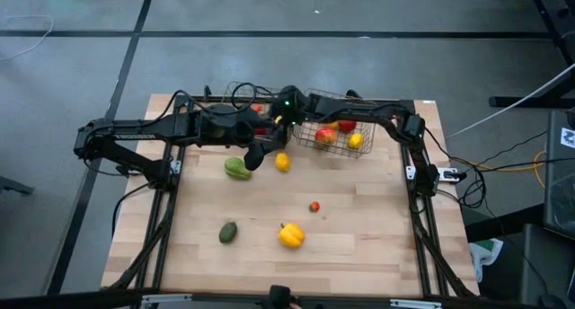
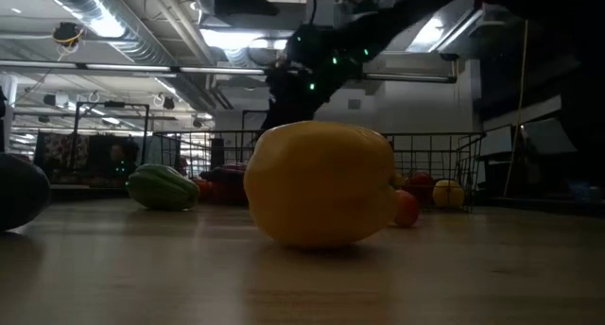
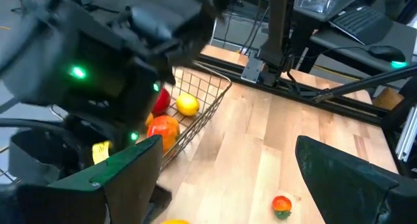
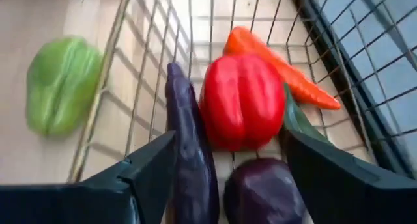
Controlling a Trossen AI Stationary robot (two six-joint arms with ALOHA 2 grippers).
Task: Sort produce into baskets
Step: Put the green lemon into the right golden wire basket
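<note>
Open wood tabletop [image 1: 359, 246] in front; only scattered obstacles: yellow bell pepper [image 1: 291, 234], dark green avocado [image 1: 228, 232], small red tomato [image 1: 314, 206]. Back edge is congested: both dark arms cross over the two wire mesh baskets [image 1: 334, 122]. Green pepper [image 1: 237, 169] and small yellow lemon [image 1: 282, 162] sit just beside the left basket.
</note>
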